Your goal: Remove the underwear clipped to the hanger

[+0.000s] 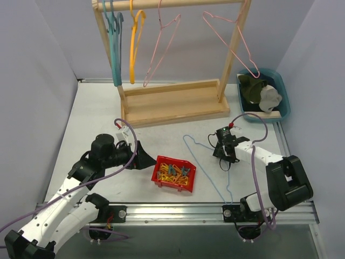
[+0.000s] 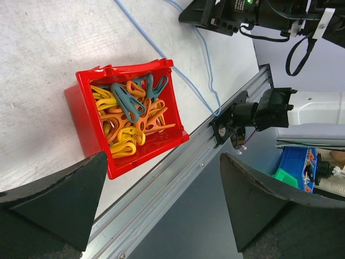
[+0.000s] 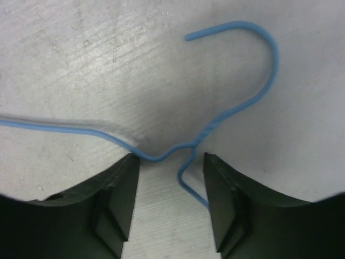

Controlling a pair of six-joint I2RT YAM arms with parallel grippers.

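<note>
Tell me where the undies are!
In the top view, the underwear sits in the blue bin at the far right, just beside the wooden rack.

The left arm (image 1: 64, 197) rises from the lower left of the top view, elbow bent, and reaches right. Its left gripper (image 1: 143, 156) sits left of centre with its jaws spread wide. The right arm (image 1: 285, 183) folds at the lower right and stretches leftward, low. Its right gripper (image 1: 223, 159) points downward, jaws partly apart with a clear gap between them.
</note>
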